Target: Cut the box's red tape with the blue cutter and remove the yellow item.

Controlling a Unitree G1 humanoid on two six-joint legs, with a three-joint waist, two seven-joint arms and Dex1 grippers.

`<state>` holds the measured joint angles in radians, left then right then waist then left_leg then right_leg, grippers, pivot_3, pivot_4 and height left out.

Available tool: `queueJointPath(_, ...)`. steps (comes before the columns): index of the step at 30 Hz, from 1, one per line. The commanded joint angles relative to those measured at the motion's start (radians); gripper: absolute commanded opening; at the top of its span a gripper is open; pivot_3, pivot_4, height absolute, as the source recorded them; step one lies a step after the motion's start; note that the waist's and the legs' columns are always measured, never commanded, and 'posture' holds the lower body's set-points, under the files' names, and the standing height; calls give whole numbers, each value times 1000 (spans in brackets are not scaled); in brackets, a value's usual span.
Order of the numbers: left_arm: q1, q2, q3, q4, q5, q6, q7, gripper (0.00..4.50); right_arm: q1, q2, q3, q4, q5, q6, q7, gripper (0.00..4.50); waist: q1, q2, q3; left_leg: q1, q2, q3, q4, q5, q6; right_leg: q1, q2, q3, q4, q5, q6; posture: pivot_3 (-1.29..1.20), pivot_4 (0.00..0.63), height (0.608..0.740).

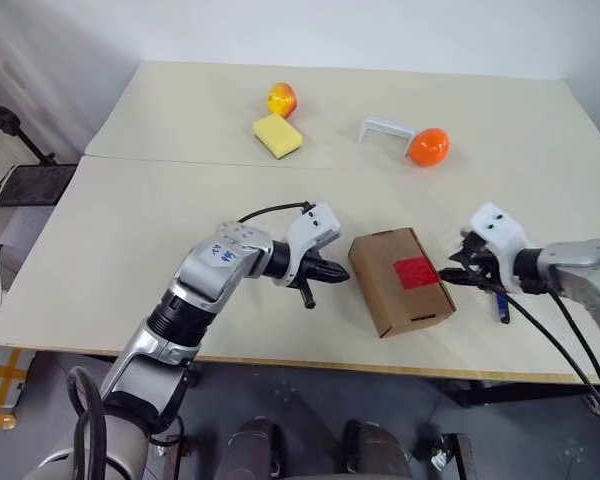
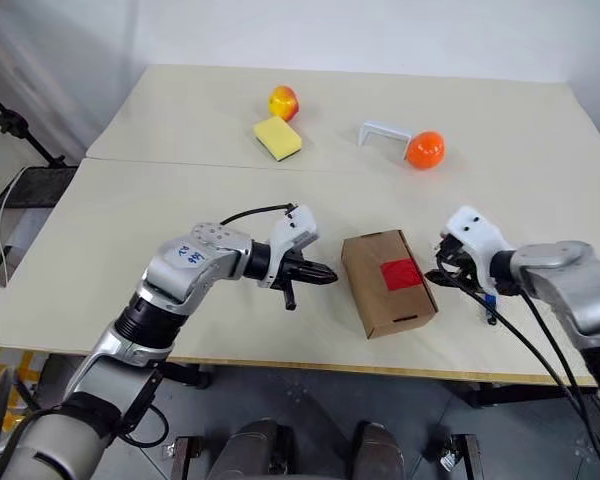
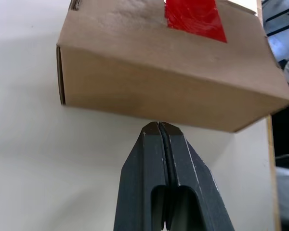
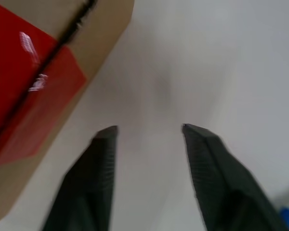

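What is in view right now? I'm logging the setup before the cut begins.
box: one, brown cardboard, near table edge, between the grippers
red tape: one, red, across the box's top seam
blue cutter: one, dark blue, on the table under the right gripper
apple: one, yellow-red, far side
sponge: one, yellow, in front of the apple
orange ball: one, far right
bracket: one, white, beside the ball
table: one, beige
left gripper: shut, empty, by the box
right gripper: open, empty

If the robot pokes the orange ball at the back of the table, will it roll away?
Probably. The orange ball looks round and smooth on a flat table, so a nudge would likely send it rolling. The white bracket beside it might stop it on that side.
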<state>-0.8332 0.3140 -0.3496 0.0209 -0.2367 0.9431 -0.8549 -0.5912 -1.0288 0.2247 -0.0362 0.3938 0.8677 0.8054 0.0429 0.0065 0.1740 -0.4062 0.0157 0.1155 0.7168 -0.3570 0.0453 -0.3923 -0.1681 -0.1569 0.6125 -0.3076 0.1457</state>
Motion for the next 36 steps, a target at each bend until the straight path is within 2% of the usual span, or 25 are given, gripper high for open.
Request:
queueJointPath(1, 6, -30, 10, -5, 1, -44, 32, 0, -72, 46, 18, -35, 4, 13, 83, 711, -5, 0, 0, 0, 0, 0, 0, 0, 0, 0, 0, 0, 0, 0, 0, 0, 150, 740)
queueJointPath(3, 6, -40, 21, -3, 0, -40, 50, 0, -85, 64, 24, -47, 0, 32, 102, 34, -5, 0, 0, 0, 0, -1, 0, 0, 0, 0, 0, -1, 0, 0, 0, 0, 150, 740)
queueJointPath(10, 18, -9, 55, -45, -9, -6, 85, 0, -105, 108, 68, -130, -15, 99, 139, 34, -13, 0, 0, 0, 0, -1, 0, 0, 0, 0, 0, -1, 1, 0, 0, 0, 150, 740)
queueJointPath(22, 86, 158, 92, -198, -36, 123, 84, 0, -186, 237, 109, -133, -61, 142, 130, 34, -19, 0, 0, 0, 0, -2, 0, 0, 0, -1, 0, -1, 4, 0, 0, 0, 150, 740)
queueJointPath(30, 88, 189, 117, -201, -43, 130, 100, 0, -184, 188, 118, -155, -123, 105, 127, 34, -19, 0, 0, 0, -1, -5, 1, 0, 0, 0, 0, 0, 6, 0, 0, 0, 150, 740)
queueJointPath(33, 72, 217, 145, -189, -50, 118, 90, 0, -190, 151, 85, -145, -142, 94, 130, 585, -21, 0, 0, 0, -1, -5, 1, 0, 0, -1, 0, 0, 6, 0, 0, 0, 150, 740)
queueJointPath(36, 40, 248, 180, -161, -67, 87, 59, 0, -224, 122, 34, -113, -164, 107, 100, 1595, -21, -1, 0, 0, -1, -4, 0, 0, 0, -1, 0, 0, 6, 0, 0, 0, 150, 740)
